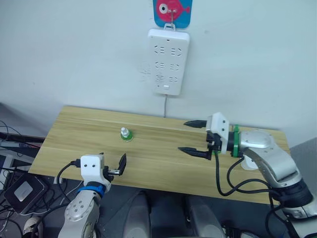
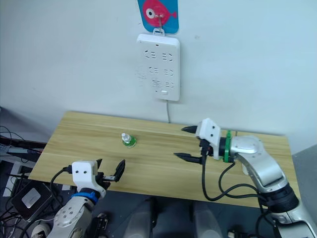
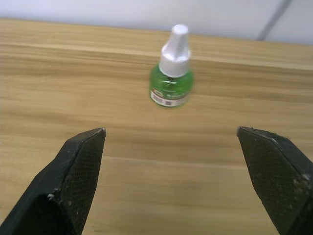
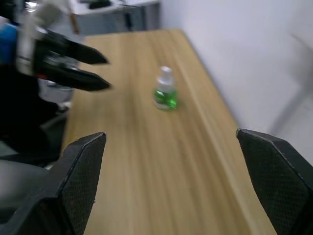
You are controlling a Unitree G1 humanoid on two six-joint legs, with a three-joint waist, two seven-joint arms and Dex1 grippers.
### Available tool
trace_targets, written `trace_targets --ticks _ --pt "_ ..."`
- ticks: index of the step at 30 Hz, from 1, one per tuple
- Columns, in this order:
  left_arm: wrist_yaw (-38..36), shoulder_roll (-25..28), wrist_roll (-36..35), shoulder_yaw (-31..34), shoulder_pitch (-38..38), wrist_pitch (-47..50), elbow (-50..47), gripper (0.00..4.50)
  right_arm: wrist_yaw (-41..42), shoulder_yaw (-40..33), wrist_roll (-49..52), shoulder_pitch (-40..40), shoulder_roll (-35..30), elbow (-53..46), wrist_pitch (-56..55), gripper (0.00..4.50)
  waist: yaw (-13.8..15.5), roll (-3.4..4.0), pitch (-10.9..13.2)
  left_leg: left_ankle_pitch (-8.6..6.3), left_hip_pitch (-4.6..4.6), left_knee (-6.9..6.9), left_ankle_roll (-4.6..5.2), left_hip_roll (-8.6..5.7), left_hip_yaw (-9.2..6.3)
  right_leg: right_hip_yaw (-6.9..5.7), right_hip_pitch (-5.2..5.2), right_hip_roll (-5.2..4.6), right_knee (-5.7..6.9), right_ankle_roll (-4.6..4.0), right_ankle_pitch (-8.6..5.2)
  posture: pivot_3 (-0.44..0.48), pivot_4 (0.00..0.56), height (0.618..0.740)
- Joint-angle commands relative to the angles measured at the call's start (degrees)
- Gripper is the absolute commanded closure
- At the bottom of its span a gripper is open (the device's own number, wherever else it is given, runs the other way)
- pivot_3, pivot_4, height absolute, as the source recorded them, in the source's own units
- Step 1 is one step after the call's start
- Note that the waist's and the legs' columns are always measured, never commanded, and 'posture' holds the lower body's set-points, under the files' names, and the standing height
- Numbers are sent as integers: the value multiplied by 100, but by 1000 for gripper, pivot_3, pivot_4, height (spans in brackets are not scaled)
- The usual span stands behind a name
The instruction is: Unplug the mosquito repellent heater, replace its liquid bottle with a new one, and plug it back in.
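A small green liquid bottle (image 1: pixel 125 134) with a white cap stands upright on the wooden table (image 1: pixel 74 129), left of centre. My left gripper (image 1: pixel 113 161) is open at the table's near edge, pointing at the bottle (image 3: pixel 170 73) from a short way off. My right gripper (image 1: pixel 183 136) is open over the table's right half, its fingers pointing left toward the bottle (image 4: pixel 166 92), with nothing between them. The white power strip (image 1: pixel 168 62) hangs on the wall with nothing in its sockets. A white rounded bit (image 1: pixel 246 164) peeks from under my right forearm, too hidden to tell whether it is the heater.
A blue and pink fish-shaped hook (image 1: pixel 172 12) holds the strip, whose cord (image 1: pixel 165 106) drops behind the table. Cables and boxes (image 1: pixel 20 191) lie on the floor to the left. My left gripper (image 4: pixel 73 61) also appears in the right wrist view.
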Motion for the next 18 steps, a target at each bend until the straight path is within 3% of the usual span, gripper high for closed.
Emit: trace_targets --ticks 1,18 --pt "-27 -14 210 -3 -435 -758 831 0 51 46 -53 -165 86 -45 11 63 21 -1 2 0 0 0 0 0 1 0 0 0 0 0 0 69 339 740" --pt "-552 87 371 -19 -2771 -2654 4855 0 -261 -198 -199 -361 36 -117 450 63 65 1 4 0 -2 -2 -1 0 -6 -13 -1 -1 3 -1 2 15 327 740"
